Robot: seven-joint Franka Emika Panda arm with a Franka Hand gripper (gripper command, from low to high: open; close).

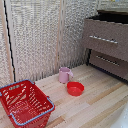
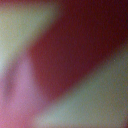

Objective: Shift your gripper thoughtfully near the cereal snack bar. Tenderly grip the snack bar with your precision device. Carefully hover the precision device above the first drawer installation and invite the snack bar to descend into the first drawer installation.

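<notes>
We are seeing a pink mug [image 1: 64, 75] standing beside a red bowl [image 1: 75, 88], a red wire basket [image 1: 26, 104] sitting nearby.

No text, label, brand, number or sign can be read in the pictures. In the exterior view the pink mug [image 1: 64, 75], the red bowl [image 1: 75, 88], the red wire basket [image 1: 25, 104] and the brown cabinet [image 1: 107, 44] carry no print that shows. The wrist view is only a blur of red, pink and pale colour, with nothing legible.
</notes>
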